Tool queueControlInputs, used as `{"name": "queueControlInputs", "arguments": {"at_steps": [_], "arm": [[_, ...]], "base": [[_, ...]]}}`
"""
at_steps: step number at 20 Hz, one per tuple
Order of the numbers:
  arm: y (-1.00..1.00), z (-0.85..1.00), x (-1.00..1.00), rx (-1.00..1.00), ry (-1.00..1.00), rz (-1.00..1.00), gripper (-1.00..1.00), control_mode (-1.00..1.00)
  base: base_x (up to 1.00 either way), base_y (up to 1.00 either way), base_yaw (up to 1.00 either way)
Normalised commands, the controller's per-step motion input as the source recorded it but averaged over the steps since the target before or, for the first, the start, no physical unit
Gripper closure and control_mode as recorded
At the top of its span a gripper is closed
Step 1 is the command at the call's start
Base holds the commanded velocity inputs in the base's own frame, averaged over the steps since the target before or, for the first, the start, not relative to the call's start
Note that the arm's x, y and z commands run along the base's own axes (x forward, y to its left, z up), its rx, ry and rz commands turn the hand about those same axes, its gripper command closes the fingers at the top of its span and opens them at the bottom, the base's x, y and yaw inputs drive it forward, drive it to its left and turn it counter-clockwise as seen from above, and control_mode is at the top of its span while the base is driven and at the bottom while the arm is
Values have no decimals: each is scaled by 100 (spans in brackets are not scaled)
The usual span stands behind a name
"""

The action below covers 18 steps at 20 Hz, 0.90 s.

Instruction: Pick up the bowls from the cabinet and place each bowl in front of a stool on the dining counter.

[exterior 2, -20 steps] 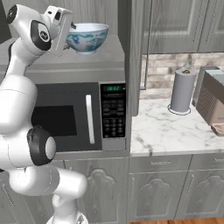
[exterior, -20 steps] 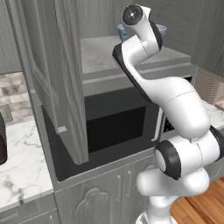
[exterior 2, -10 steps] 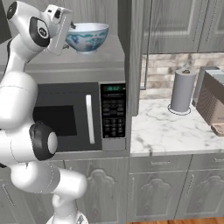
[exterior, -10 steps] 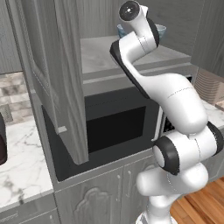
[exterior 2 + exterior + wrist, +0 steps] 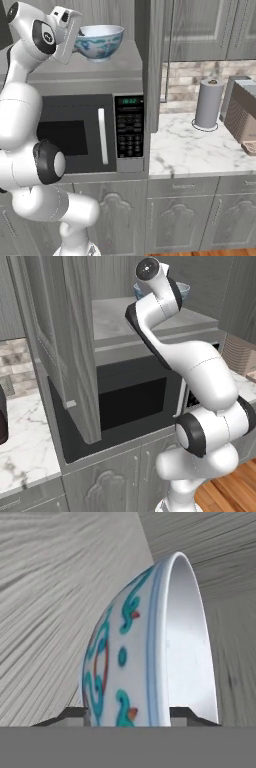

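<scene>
The white porcelain bowl with blue-teal and red painted pattern (image 5: 99, 42) stands upright on the pale inner shelf (image 5: 122, 66) of the tall grey wood-grain cabinet (image 5: 65, 346), above the black microwave (image 5: 87, 132). The two-finger gripper (image 5: 129, 713) straddles its rim, one dark fingertip (image 5: 75, 713) outside the wall, one inside; they seem pinched on the bowl, though contact is hard to confirm.

A black microwave (image 5: 90, 135) sits built in below the shelf, its door handle (image 5: 102, 136) upright and its keypad (image 5: 130, 135) on the right. Right of it, a marble worktop (image 5: 200, 145) carries a paper towel roll (image 5: 208, 103) standing upright and a coffee machine near the edge. Brick tiling (image 5: 200, 82) backs the worktop. Ornate grey base cabinets (image 5: 200, 215) run beneath, over a wooden floor (image 5: 230, 486).
</scene>
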Motion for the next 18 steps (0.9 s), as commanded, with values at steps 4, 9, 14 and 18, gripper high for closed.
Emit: {"name": "queueControlInputs", "arguments": {"at_steps": [4,9,14,18], "arm": [[0,-9,0,0,0,0,100,-100],[0,-2,0,0,0,0,100,-100],[0,-4,0,0,-1,0,100,-100],[0,-1,-2,0,-1,0,100,-100]], "base": [[0,0,0],[0,0,0],[0,0,0],[0,0,0]]}}
